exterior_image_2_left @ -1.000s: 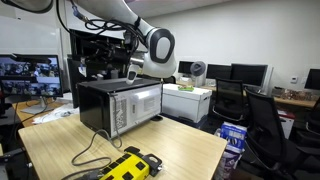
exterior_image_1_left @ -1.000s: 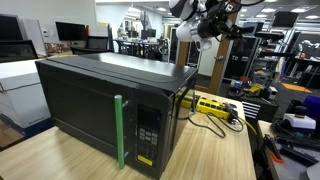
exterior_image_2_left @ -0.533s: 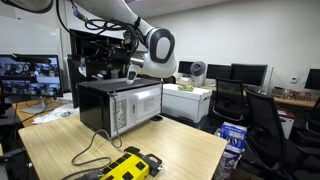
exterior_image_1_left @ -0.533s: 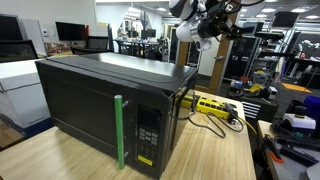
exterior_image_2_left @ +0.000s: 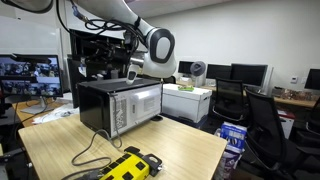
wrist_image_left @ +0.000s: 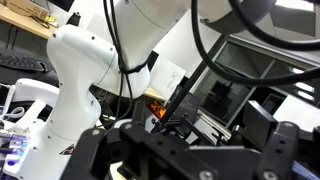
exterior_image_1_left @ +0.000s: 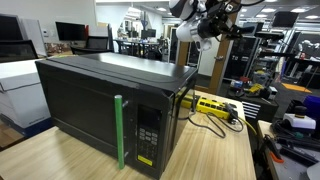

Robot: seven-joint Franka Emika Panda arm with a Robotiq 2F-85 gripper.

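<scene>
A black microwave (exterior_image_1_left: 100, 100) with a green vertical handle (exterior_image_1_left: 119, 130) stands shut on a wooden table (exterior_image_1_left: 215, 150); it shows in both exterior views (exterior_image_2_left: 120, 105). My gripper (exterior_image_1_left: 205, 22) is raised high in the air above the microwave's back corner, touching nothing. In the wrist view the two dark fingers stand wide apart with nothing between them (wrist_image_left: 190, 150); the camera looks back at my own white arm links. In an exterior view the gripper (exterior_image_2_left: 128, 66) hangs behind the big arm joint, just above the microwave top.
A yellow power strip (exterior_image_1_left: 215, 107) lies on the table beside the microwave, its black cable running to it (exterior_image_2_left: 125, 167). Office chairs (exterior_image_2_left: 265, 120), desks with monitors and a white storage box (exterior_image_2_left: 188, 100) stand around the table.
</scene>
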